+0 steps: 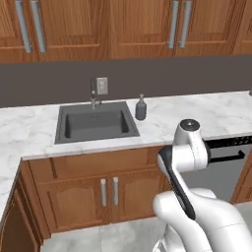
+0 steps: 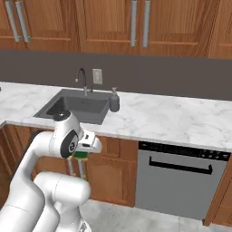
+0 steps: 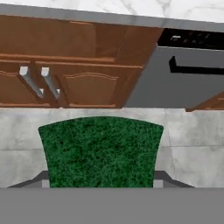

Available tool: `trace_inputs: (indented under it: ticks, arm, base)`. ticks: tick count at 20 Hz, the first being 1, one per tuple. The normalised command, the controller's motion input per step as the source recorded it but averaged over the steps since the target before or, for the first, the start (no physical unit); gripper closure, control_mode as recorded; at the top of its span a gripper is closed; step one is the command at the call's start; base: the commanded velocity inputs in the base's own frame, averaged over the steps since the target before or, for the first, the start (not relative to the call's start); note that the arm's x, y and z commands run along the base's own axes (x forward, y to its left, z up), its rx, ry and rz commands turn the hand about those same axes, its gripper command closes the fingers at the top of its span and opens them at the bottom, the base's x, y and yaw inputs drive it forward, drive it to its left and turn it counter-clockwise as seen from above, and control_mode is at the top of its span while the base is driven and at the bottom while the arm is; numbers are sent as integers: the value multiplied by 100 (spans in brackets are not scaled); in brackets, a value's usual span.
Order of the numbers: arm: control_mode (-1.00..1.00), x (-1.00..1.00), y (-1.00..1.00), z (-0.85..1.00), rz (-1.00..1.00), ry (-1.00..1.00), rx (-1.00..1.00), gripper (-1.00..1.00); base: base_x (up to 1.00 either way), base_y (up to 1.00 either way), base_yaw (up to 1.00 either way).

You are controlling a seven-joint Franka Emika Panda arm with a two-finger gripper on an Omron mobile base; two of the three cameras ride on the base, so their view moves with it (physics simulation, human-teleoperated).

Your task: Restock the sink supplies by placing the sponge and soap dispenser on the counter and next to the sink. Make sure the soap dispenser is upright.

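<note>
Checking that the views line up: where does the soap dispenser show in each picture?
Left base view: soap dispenser upright on the counter, touching distance right of the sink, centre.
Right base view: at the sink's right rear corner, upper centre-left.
Hand view: not in it.
Shared landmark: faucet.

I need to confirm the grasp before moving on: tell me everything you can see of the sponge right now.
The sponge sits between the tool's fingers, held below counter height in front of the lower cabinets. In the hand view its rough, dark green scouring face fills the lower middle, top edge bowed, with a finger at each lower side. In the right base view a little green and yellow shows under the white hand. It touches nothing but the fingers; the floor lies well beneath it.
</note>
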Motion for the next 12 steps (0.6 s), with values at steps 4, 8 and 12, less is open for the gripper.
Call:
trace_inputs:
  ticks: [4, 8, 12]
  arm:
    - [100, 0, 0, 0, 0, 0, 0, 100]
    - [100, 0, 0, 0, 0, 0, 0, 100]
    - [100, 0, 0, 0, 0, 0, 0, 100]
  base:
    - [78, 4, -23]
    - [66, 11, -11]
    - [39, 27, -1]
